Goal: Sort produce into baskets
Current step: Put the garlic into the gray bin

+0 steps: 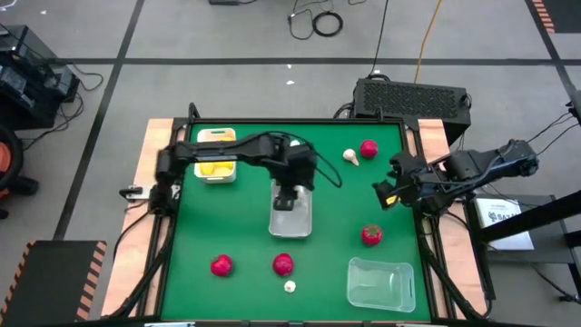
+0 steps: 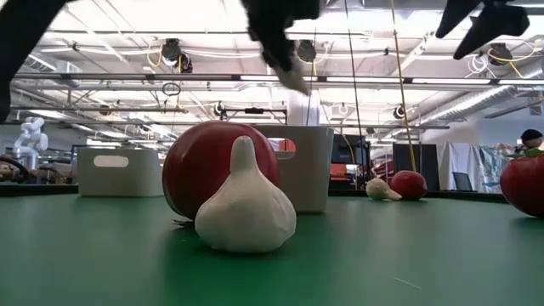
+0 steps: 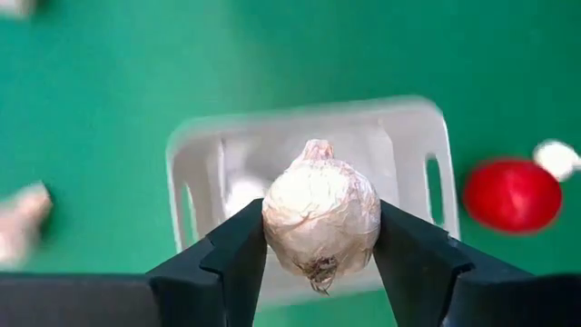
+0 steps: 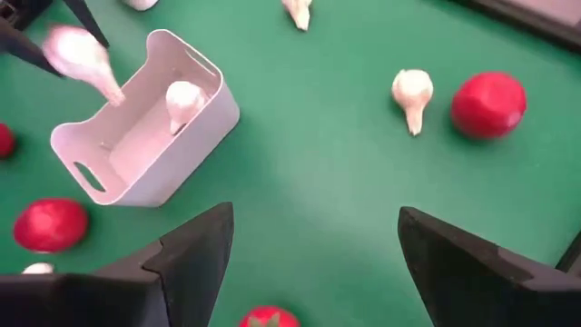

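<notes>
Here the left pincer [image 3: 320, 250] pinches a garlic bulb [image 3: 320, 211] directly above the white basket [image 3: 186, 173].

Off-white garlic bulb [image 3: 320, 218], red tomatoes [image 1: 371, 235], green table [image 1: 336, 209]

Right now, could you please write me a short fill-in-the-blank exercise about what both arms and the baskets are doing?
1. The left gripper holds a ____ above the middle basket.
2. The right gripper is ____ and holds nothing.
3. The white basket at the far left holds ____ produce.
4. The clear basket near the front right holds ____.

Missing words: garlic bulb; open; yellow; nothing
</notes>
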Action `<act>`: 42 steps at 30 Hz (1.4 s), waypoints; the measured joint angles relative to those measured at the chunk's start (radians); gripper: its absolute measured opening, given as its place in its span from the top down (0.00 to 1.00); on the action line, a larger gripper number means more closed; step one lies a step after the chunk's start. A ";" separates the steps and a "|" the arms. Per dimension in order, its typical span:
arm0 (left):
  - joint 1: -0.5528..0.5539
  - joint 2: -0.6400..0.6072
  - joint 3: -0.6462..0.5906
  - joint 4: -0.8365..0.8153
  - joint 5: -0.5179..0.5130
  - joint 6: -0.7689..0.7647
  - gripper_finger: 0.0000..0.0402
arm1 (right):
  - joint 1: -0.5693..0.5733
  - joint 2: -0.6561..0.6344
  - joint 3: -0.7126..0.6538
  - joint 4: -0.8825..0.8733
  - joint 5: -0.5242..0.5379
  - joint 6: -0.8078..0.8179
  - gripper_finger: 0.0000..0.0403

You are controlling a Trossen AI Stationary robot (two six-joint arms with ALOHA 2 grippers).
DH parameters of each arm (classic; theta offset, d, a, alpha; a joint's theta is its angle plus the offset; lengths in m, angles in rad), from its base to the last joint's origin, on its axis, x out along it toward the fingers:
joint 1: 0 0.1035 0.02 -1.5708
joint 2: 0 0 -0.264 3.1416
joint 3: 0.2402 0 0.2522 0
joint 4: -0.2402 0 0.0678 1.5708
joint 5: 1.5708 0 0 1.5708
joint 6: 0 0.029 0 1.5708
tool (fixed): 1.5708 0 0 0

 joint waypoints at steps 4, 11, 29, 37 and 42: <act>-0.003 -0.142 -0.240 0.134 -0.001 -0.089 0.52 | -0.034 0.026 0.000 0.019 0.008 -0.087 0.25; -0.006 -0.325 -0.619 0.421 0.004 -0.122 0.52 | -0.170 0.072 0.000 0.174 0.000 -0.356 0.25; -0.134 -0.320 -0.785 0.626 -0.052 -0.211 0.51 | -0.459 0.300 0.000 0.463 -0.300 -0.911 0.25; -0.151 -0.320 -0.785 0.626 -0.078 -0.247 0.39 | -0.539 0.427 0.000 0.467 -0.374 -0.966 0.25; -0.151 -0.319 -0.762 0.594 -0.089 -0.266 0.36 | -0.603 0.479 0.000 0.502 -0.371 -0.989 0.25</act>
